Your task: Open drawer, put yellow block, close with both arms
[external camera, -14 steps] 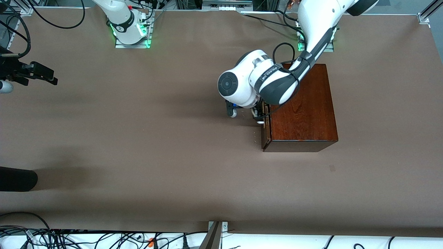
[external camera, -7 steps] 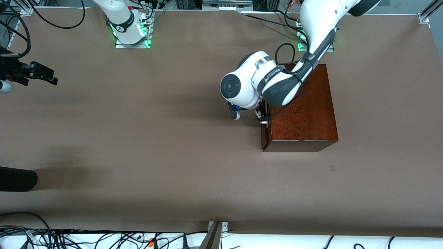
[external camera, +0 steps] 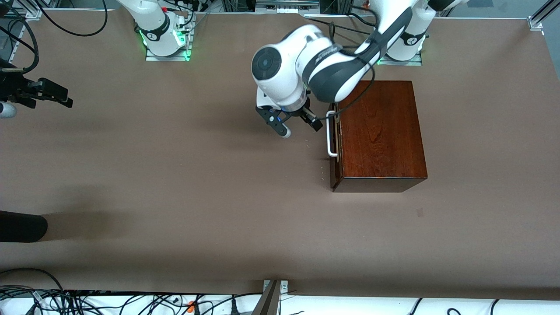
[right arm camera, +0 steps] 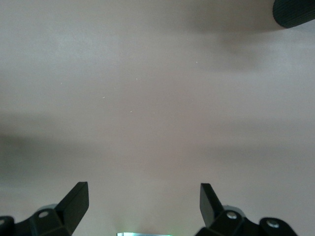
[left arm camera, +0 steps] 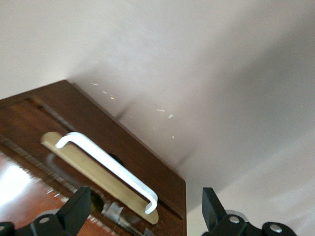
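— Where was the drawer (external camera: 334,144)?
— Right of the frame's centre, shut in its box (external camera: 380,131), white handle (external camera: 330,133) showing.
— And the left end effector (external camera: 297,124)?
— Fingers apart, empty, over the table (external camera: 175,183) just beside the handle.
— The right end effector (external camera: 52,94)?
— At the frame's left edge, fingers apart, waiting. No yellow block was visible.

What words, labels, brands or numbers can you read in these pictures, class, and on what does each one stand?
Lettering on the dark band of the left arm: too blurred to read.
Wooden box, drawer front and white handle: no text.
Tabletop: no text.
Both wrist views: no text.
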Robot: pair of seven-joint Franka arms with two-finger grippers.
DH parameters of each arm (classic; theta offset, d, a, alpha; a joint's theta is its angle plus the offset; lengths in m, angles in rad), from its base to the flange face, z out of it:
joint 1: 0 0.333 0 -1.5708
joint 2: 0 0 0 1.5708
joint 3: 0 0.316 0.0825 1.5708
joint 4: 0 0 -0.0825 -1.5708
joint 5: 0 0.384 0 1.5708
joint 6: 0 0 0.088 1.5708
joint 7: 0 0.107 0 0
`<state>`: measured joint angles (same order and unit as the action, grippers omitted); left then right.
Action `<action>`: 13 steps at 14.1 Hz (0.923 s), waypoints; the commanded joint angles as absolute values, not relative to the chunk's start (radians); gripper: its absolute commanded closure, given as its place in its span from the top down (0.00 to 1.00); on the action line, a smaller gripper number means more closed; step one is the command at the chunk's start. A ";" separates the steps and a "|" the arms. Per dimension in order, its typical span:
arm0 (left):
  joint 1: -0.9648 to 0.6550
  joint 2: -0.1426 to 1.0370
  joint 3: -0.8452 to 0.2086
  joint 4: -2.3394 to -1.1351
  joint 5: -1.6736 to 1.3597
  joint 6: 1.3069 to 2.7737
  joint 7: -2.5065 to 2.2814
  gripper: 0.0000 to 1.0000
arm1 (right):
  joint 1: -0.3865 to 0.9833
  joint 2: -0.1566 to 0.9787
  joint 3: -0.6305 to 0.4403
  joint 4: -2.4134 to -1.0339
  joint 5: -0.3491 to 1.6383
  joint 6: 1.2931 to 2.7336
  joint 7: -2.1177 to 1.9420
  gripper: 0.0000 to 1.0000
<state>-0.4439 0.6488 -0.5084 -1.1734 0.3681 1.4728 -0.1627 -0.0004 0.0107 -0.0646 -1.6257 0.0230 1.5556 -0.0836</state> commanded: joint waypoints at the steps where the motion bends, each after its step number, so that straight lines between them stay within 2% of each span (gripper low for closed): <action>1: -0.425 0.557 -0.489 -1.154 0.345 1.453 -0.201 1.00 | -0.018 0.011 -0.049 -1.618 0.038 1.546 -0.075 1.00; 13: -0.055 0.301 -0.492 -1.189 0.225 1.338 -0.233 1.00 | -0.018 0.011 -0.049 -1.618 0.038 1.545 -0.075 1.00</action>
